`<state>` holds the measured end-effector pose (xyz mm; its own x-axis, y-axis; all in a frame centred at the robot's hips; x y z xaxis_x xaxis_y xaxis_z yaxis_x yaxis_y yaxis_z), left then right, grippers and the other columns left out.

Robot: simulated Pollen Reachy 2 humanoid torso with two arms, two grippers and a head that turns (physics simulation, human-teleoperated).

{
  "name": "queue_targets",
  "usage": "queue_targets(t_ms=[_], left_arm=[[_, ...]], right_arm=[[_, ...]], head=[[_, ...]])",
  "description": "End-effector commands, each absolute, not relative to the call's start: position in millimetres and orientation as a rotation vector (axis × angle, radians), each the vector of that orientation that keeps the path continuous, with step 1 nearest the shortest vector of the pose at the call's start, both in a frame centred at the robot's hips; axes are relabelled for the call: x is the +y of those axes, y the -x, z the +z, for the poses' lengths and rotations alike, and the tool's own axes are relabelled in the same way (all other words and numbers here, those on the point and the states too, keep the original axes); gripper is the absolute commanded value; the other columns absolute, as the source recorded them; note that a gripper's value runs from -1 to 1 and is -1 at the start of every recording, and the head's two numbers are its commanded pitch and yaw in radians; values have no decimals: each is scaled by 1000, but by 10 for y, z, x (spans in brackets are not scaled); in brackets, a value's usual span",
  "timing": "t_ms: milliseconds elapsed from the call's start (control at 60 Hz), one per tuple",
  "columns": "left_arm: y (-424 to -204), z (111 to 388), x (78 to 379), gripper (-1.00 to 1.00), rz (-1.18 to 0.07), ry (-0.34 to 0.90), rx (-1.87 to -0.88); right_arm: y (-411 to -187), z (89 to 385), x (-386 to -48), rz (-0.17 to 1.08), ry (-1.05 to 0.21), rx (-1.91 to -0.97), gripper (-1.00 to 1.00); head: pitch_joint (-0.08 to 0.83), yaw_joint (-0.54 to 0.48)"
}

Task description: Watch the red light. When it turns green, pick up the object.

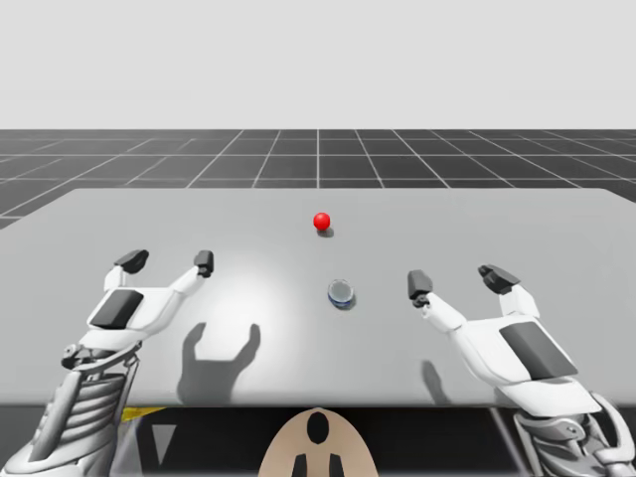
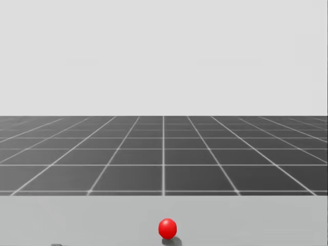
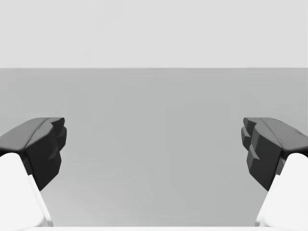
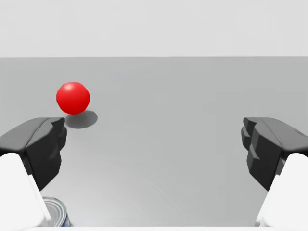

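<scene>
The red light (image 1: 321, 221) sits beyond the can (image 1: 341, 292).
Flanking the can, left gripper (image 1: 168, 261) and right gripper (image 1: 459, 281) hover, fingers spread wide.

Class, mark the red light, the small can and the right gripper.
red light (image 1: 321, 221): high view, centre of the sphere.
small can (image 1: 341, 292): high view, on its shiny lid.
right gripper (image 1: 458, 281): high view, midway between its open fingertips.

Legible text, labels, numbers, signs: none are recorded; any print on the small can (image 1: 341, 293) is too small to be made out; plain surfaces are noted on the red light (image 1: 321, 221) and table (image 1: 517, 224).
</scene>
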<state>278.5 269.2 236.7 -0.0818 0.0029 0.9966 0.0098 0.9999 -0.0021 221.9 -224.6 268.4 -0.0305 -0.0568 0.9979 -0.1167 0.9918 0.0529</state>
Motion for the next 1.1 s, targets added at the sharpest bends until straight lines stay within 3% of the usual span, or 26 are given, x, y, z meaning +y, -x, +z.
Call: queue_targets(t_ms=[17, 200, 500, 667, 1100], left_arm=[[-2749, 2379, 2732, -1000, 18, 24, -1631], [-2748, 2379, 2730, -1000, 18, 28, -1630], [-2752, 2377, 2712, -1000, 5, 28, -1627], [-2749, 2371, 2704, -1000, -3, 22, -1632], [-2742, 2367, 2691, -1000, -7, 13, -1637]], right_arm=[[-2113, 2672, -2193, -67, -175, -1568, -1000], [-2130, 2690, -2209, -53, -177, -1579, -1000], [-2145, 2672, -2186, -32, -131, -1583, -1000], [-2145, 2666, -2178, -23, -124, -1583, -1000], [-2137, 2662, -2174, -14, -118, -1591, -1000]], head=[[7, -5], [58, -7], [312, -6], [406, -15], [409, -13]])
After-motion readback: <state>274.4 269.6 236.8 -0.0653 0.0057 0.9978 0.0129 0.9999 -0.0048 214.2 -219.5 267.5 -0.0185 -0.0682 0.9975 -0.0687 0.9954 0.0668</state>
